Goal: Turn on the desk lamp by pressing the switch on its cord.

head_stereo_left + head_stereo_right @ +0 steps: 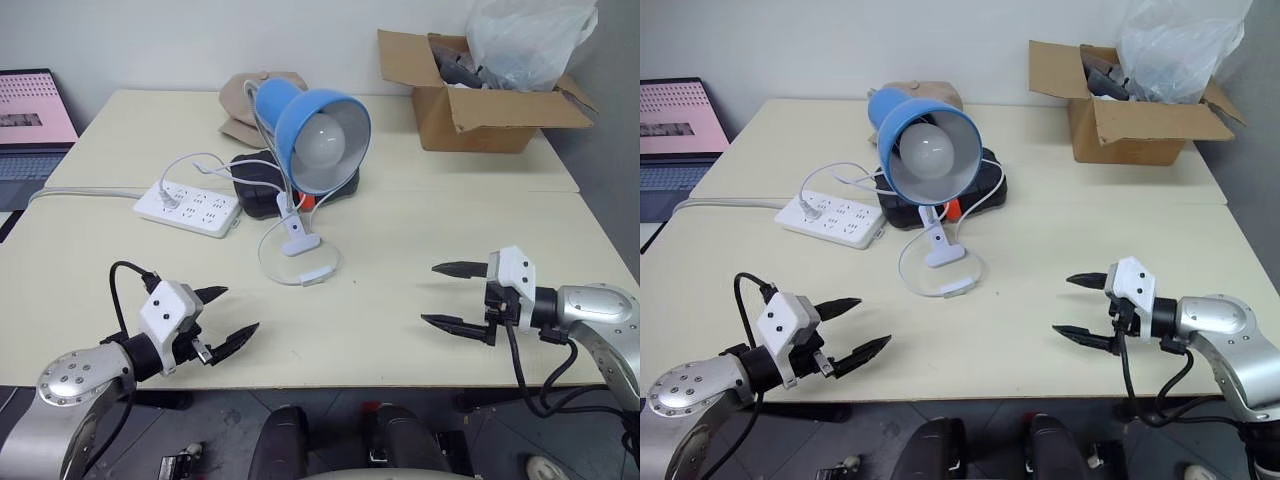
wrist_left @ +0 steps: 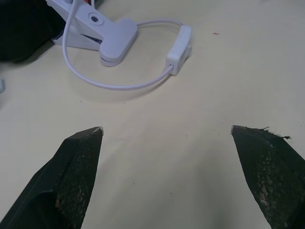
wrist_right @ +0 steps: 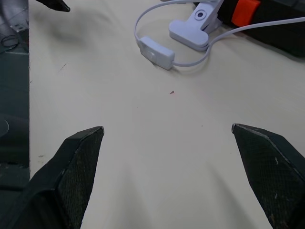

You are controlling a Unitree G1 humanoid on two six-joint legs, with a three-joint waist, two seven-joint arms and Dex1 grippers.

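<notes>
The desk lamp (image 1: 312,125) stands near the middle of the table (image 1: 420,250), toward its far edge, with the shade facing the near edge and the bulb unlit. Its white clamp (image 1: 298,238) rests flat on the table in front of the dark base (image 1: 262,185). The cord (image 1: 268,262) loops from the clamp toward the near edge; the switch (image 1: 316,275) lies on this loop, at the table's centre. A white power strip (image 1: 188,207) lies toward the left edge, a cardboard box (image 1: 470,95) at the far right corner.

The left gripper (image 1: 228,315) hovers at the near left edge, fingers spread wide, empty. The right gripper (image 1: 450,295) hovers at the near right edge, likewise spread and empty. Whether the rocker is pressed cannot be read.
</notes>
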